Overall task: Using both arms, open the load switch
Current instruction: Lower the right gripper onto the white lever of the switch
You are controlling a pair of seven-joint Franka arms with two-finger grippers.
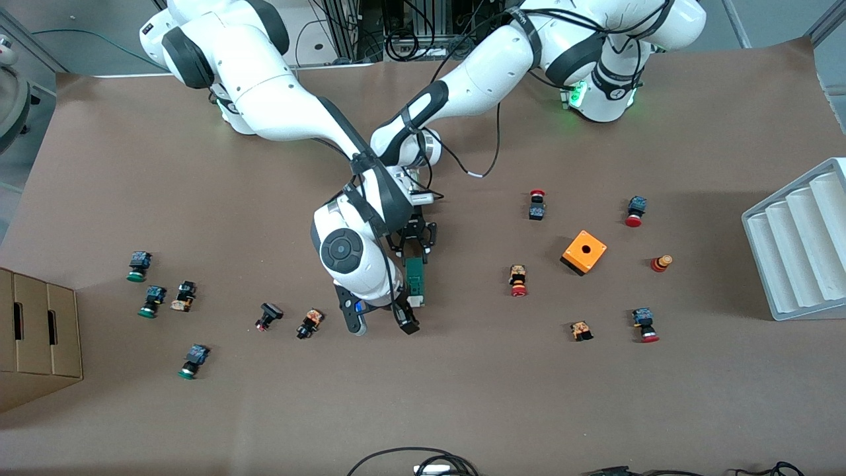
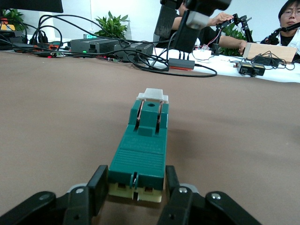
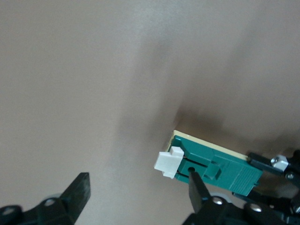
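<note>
Brown tabletop (image 1: pixel 462 396), load switch (image 2: pixel 140 150) between left claw (image 2: pixel 136 194) fingers

Brown table (image 1: pixel 462 396) carries load switch (image 1: pixel 415 276), push buttons (image 1: pixel 518 281), orange box (image 1: pixel 584 252).

From the high camera, the right arm's big wrist joint covers much of the load switch (image 1: pixel 415 277); only a green strip with a white end shows. The left pincer (image 1: pixel 415 246), at the switch's twelve o'clock, is half lost under the crossing arms. The right pincer (image 1: pixel 383 322) is mostly under its own wrist. The cardboard box (image 1: pixel 36 337) at nine o'clock and the grey rack (image 1: pixel 800 244) at three o'clock are cut by the edges. Small buttons (image 1: pixel 185 295) on the bench (image 1: pixel 462 396) are too tiny to read.
</note>
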